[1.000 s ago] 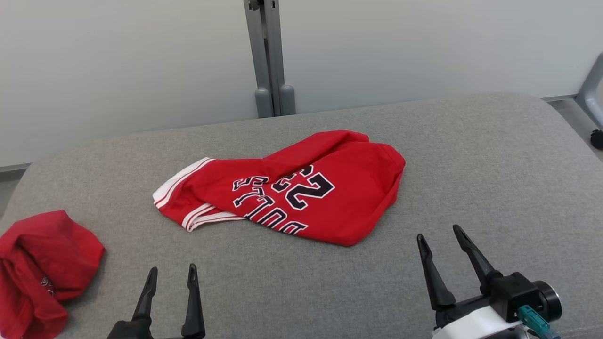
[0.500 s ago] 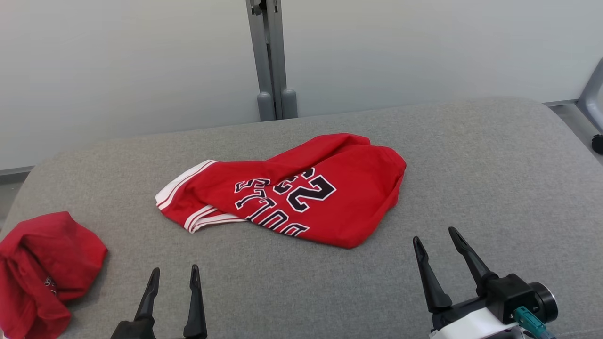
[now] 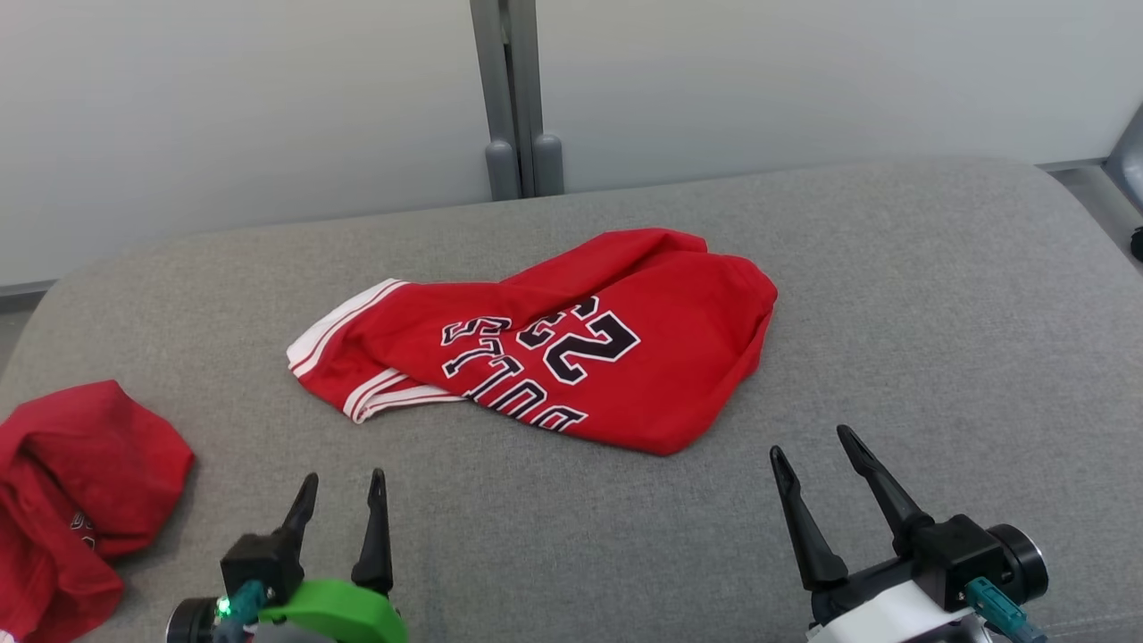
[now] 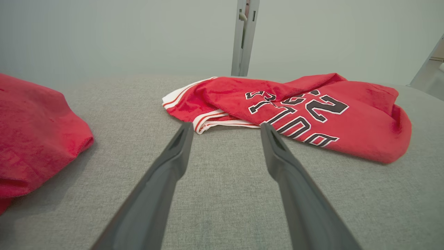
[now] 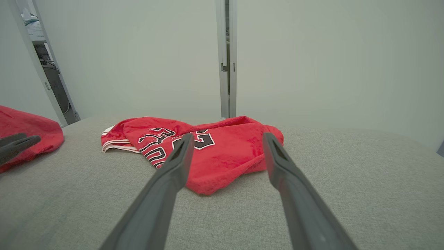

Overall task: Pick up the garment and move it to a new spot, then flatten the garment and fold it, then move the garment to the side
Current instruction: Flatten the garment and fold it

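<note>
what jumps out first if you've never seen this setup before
A crumpled red jersey with dark lettering and white-striped trim lies in the middle of the grey cushion. A second red garment is bunched at the cushion's left edge. Nearer the camera, the left gripper and right gripper hover open and empty, short of the jersey.

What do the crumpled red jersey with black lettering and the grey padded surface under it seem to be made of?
Crumpled red jersey: soft knit cloth, perhaps cotton or polyester, matte; it slumps in folds and looks faintly fuzzy close up. Grey padded surface: woven upholstery fabric, matte and flecked, with a fine visible weave and rounded edges.
</note>
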You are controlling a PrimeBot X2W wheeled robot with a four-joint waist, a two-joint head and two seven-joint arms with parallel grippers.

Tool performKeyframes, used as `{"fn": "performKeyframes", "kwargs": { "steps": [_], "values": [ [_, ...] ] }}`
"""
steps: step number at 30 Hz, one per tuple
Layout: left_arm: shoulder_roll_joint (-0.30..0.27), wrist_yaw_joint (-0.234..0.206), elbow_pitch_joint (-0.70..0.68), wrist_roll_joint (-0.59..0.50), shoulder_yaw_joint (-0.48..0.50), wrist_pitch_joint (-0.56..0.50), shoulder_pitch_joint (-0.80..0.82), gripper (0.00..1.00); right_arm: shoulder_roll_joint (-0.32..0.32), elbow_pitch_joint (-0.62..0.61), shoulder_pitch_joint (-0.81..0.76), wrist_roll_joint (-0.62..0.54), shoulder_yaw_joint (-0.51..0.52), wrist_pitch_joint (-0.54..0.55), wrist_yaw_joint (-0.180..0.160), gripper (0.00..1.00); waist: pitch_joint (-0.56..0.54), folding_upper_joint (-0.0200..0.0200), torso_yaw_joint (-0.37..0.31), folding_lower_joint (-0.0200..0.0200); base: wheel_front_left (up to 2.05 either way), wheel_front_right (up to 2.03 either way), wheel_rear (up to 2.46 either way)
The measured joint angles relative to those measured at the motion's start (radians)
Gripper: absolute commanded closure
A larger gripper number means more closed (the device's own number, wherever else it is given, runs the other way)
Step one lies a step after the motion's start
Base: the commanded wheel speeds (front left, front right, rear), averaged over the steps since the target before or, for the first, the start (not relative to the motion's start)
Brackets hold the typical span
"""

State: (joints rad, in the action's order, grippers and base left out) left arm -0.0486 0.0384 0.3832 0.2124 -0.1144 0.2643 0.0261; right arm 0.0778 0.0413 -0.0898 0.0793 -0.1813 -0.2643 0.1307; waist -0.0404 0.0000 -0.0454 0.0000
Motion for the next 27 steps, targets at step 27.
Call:
{"fn": "performKeyframes", "kwargs": {
  "steps": [27],
  "values": [
    [-0.037, 0.005, 0.820, 0.352, 0.092, -0.069, 0.723, 0.00, 0.036, -0.033, 0.165, 0.007, -0.025, 0.000, 0.000, 0.00, 0.289, 0.0000, -0.073, 0.0000, 0.00, 0.00, 0.00]
  ]
}}
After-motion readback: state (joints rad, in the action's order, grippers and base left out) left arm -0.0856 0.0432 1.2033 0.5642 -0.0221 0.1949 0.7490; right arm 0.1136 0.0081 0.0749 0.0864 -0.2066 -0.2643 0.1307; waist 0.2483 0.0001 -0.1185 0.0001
